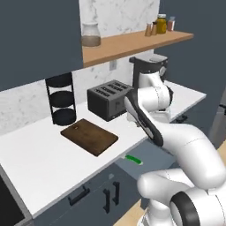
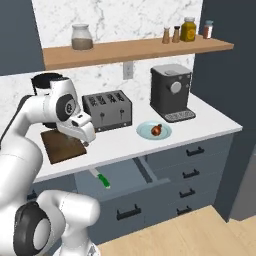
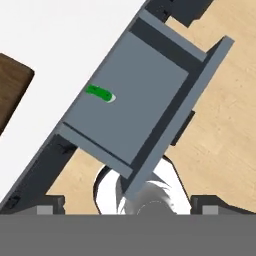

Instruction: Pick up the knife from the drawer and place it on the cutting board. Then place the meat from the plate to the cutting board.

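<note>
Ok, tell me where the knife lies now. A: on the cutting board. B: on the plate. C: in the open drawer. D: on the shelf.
C: the knife lies on the floor of the open drawer below the counter edge, its green handle plain in the hand view too, while the cutting board is bare and the plate holds the meat.

The drawer [image 3: 135, 100] is pulled open and unobstructed from above; the knife [image 3: 100, 93] is partly overhung by the counter edge [image 3: 95, 65].
</note>
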